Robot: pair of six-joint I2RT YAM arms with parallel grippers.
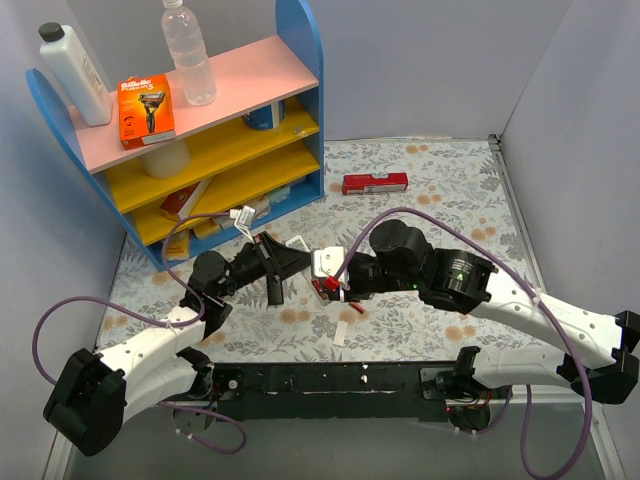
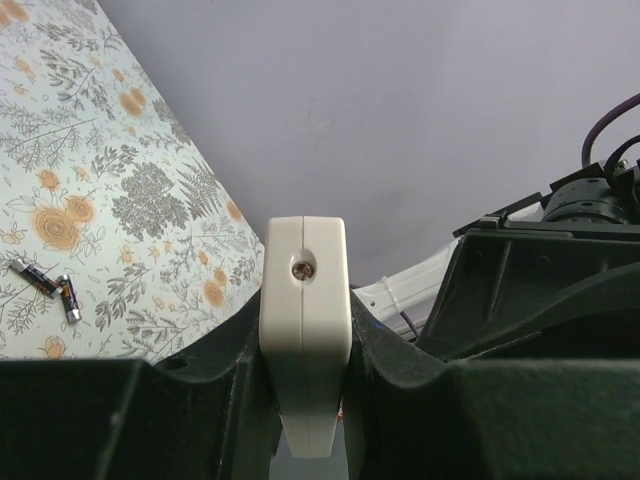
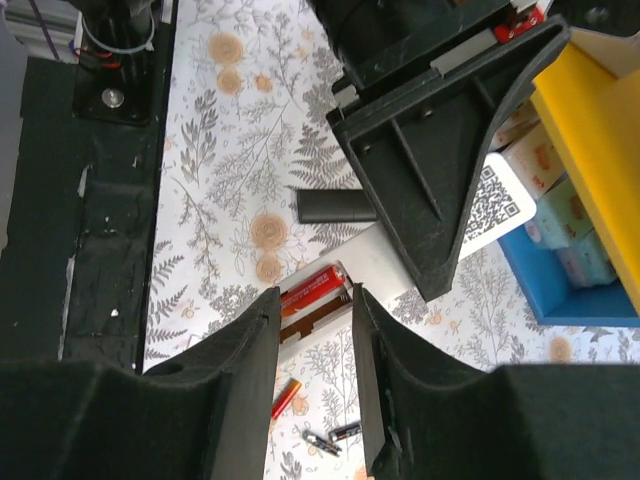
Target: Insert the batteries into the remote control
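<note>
Remote control (image 2: pixel 305 340): cream. Battery (image 3: pixel 313 290): red. Tablecloth (image 1: pixel 450 180): pale, grey ferns, orange flowers. Shelf unit (image 1: pixel 305 45) at 10 o'clock: blue sides, pink top, yellow shelves. Box (image 1: pixel 375 183) at 12 o'clock: red.

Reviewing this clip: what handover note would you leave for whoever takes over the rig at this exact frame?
Left gripper: shut on the white remote, clamped by its sides.
Right gripper: open and apparently empty, fingers either side of the remote's battery bay.
Batteries: one red cell lies in the bay, and the slot beside it looks empty. The loose cells lie on the table just below the right gripper.
Done: one cell appears to be seated.
Left: pick up a loose cell and seat it in the free slot while the left gripper holds the remote.
</note>
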